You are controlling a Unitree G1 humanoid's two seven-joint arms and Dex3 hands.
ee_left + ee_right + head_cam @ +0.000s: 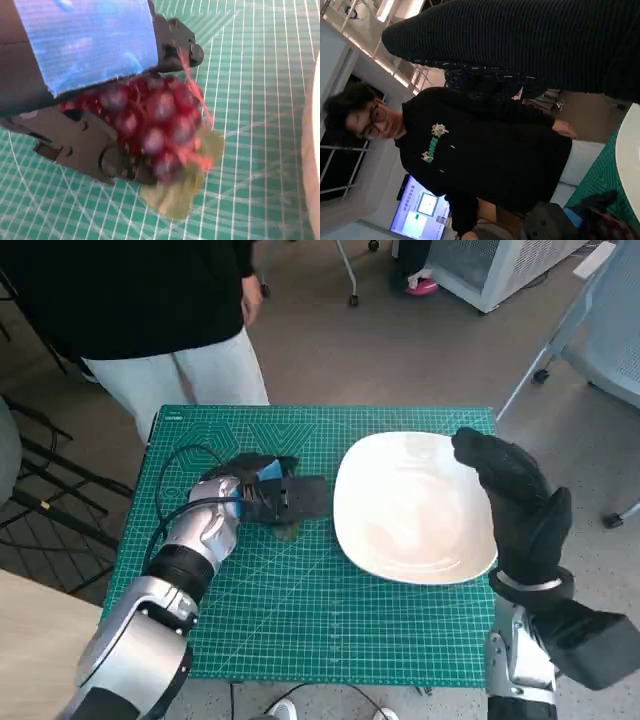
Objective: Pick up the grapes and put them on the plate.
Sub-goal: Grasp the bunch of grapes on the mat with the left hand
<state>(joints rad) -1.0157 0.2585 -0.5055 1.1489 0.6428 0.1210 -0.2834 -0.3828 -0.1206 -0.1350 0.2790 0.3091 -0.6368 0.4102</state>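
A bunch of red grapes (160, 125) with a pale green leaf sits inside my left hand (95, 100), whose black fingers curl around it just above the green mat. In the head view my left hand (270, 495) is on the mat just left of the white plate (415, 505), and only a bit of the grapes' green leaf (288, 531) peeks out below it. My right hand (520, 500) hovers over the plate's right rim, fingers together, holding nothing. The right wrist view shows the glove (530, 40) and a sliver of plate (627, 155).
The green cutting mat (300, 610) covers the small table. A person in a black top and white trousers (170, 340) stands at the table's far left edge. Chair legs and a grey chair (610, 350) stand on the floor to the right.
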